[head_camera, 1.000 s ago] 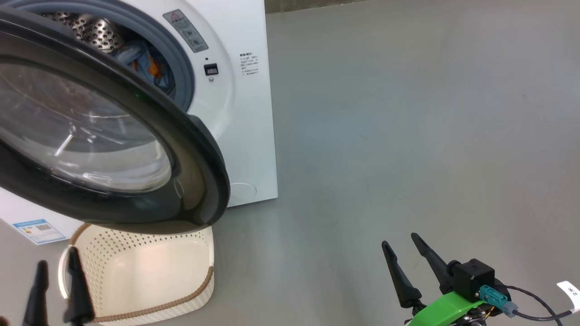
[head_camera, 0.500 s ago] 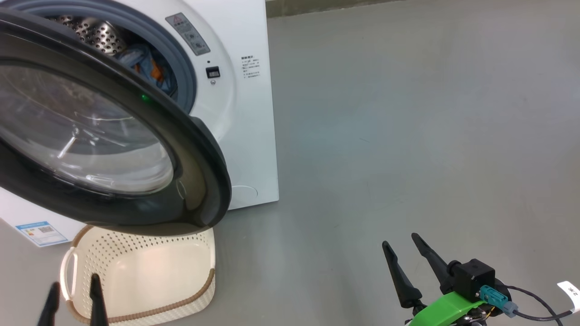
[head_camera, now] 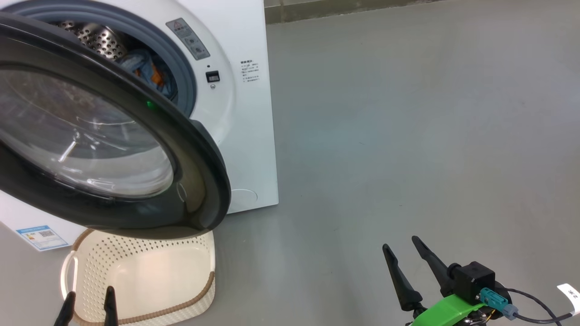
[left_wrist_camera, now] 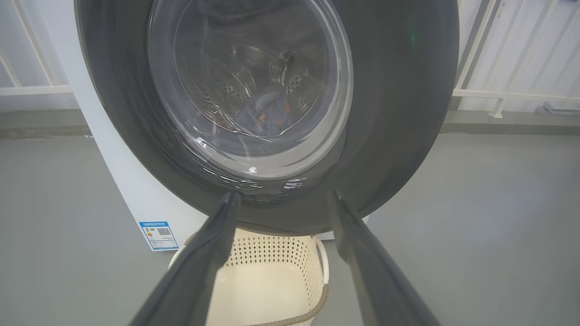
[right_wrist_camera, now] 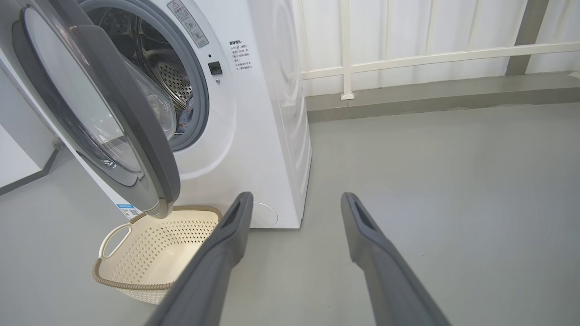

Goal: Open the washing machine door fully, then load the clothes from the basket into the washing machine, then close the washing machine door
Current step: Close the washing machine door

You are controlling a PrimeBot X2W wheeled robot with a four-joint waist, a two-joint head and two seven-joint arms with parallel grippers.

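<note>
The washing machine door (head_camera: 195, 181) hangs open, its black ring swung out over the basket (head_camera: 199, 253). And the clothes (head_camera: 147, 72) are in, light blue with orange, lying in the steel drum (head_camera: 97, 38) of the washing machine (head_camera: 253, 136). The basket sits bare on the floor right at the machine's foot, so loading looks done and only closing the door is left. The left end effector (head_camera: 89, 293) is spread wide and holds nothing, low by the basket's near rim. The right end effector (head_camera: 399, 243) is just as wide and also holds nothing, well apart over open floor. Writing? There's a blue label (head_camera: 38, 236), a grey warning sticker (head_camera: 188, 38) and a small text block (head_camera: 250, 71), all too small to read.
</note>
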